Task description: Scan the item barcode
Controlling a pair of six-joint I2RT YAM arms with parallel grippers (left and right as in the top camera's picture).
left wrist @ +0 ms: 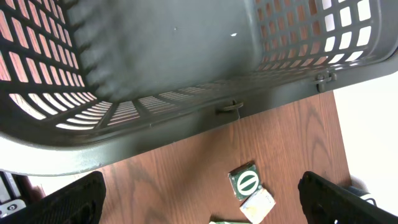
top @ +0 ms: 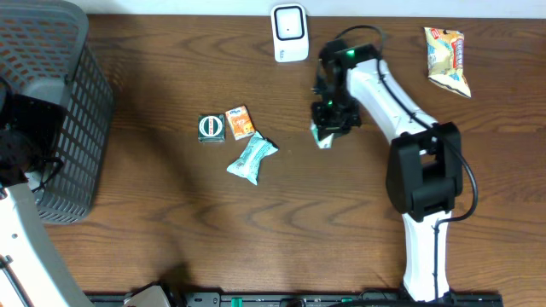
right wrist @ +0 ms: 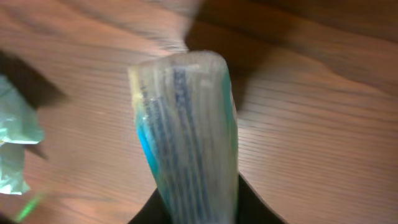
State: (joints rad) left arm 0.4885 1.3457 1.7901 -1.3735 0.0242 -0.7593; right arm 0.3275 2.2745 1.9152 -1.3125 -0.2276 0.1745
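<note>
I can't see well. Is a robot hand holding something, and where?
The right hand pinches a clear, blue-striped packet by one end; the left hand holds nothing.

Overhead top-down; right wrist near packet.

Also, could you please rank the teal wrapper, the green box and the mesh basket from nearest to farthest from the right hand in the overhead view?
Measured from the right hand, which grips a clear packet:
1. teal wrapper, to its left, mid-table.
2. green box, farther left, beside the orange packet.
3. mesh basket, at the table's far left edge.
</note>
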